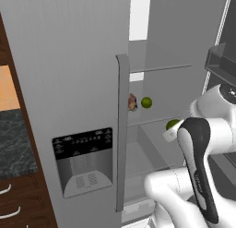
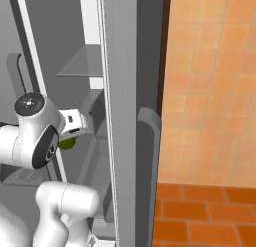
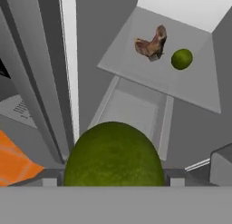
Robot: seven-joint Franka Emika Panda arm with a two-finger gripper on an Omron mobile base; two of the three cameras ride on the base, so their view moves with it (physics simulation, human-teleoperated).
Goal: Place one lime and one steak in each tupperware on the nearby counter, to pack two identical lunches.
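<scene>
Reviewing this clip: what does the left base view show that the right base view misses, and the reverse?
Left base view alone: a steak and a lime side by side on a fridge shelf, the dispenser panel on the shut fridge door, and a strip of counter.
Right base view alone: an orange tiled floor.
Both: the held lime at the gripper.

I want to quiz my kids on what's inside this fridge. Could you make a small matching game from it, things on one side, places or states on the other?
Things:
1. steak
2. lime on the shelf
3. lime at the pincer
4. fridge door handle

Places or states:
A. huge, closest to the hand camera
B. tall grey bar beside the dispenser panel
C. brown lump on the fridge shelf
D. small green ball next to the meat

Pairs: 1-C, 2-D, 3-A, 4-B
</scene>
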